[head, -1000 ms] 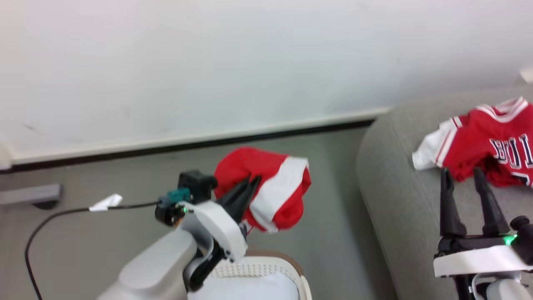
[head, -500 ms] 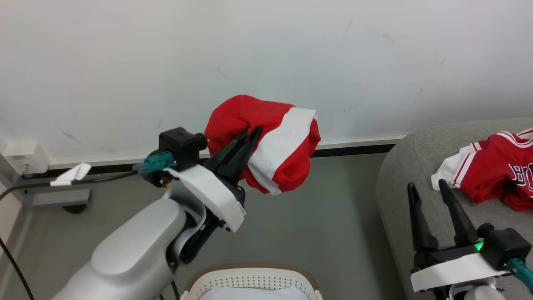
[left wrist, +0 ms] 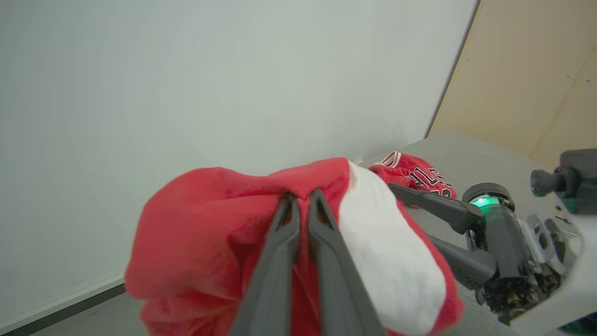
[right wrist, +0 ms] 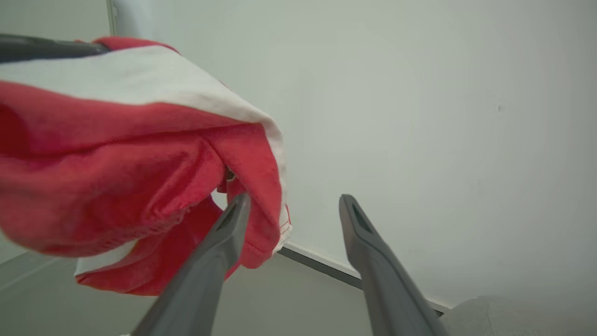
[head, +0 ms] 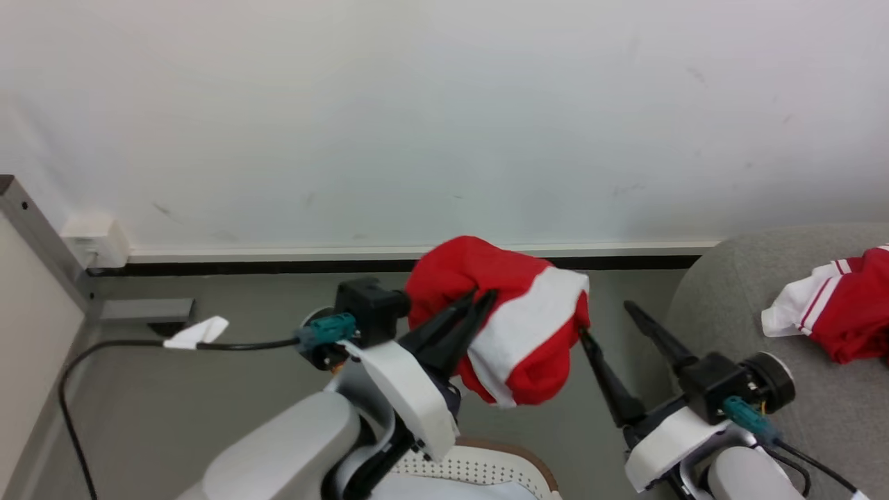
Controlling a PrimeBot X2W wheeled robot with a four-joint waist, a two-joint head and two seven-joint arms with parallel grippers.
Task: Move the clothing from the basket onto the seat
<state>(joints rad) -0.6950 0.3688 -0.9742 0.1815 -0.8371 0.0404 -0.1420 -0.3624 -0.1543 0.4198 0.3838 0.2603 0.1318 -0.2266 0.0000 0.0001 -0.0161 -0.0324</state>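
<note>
Your left fingers [left wrist: 277,252] are pinched nearly together on a fold of the red garment with a white band [head: 535,347], and they hold it bunched in the air above the grey floor, in front of the white wall. Your right fingers [head: 604,378] stand spread as wide as they go with nothing between them. One of them is just beside the bundle's hanging edge, though you cannot tell from these views whether it touches the cloth.

One piece is already done: the red jersey [head: 854,326] with black-and-white lettering lies crumpled on the light-grey couch [head: 729,305]. The garment you carry is out of the laundry basket [head: 486,472], whose perforated wall shows just below your left arm, but it is not yet over the couch. It hangs between the two, near the couch's rounded end.

What seems left is to bring this bundle across, release it by the jersey, then check the basket, whose inside is mostly hidden.
</note>
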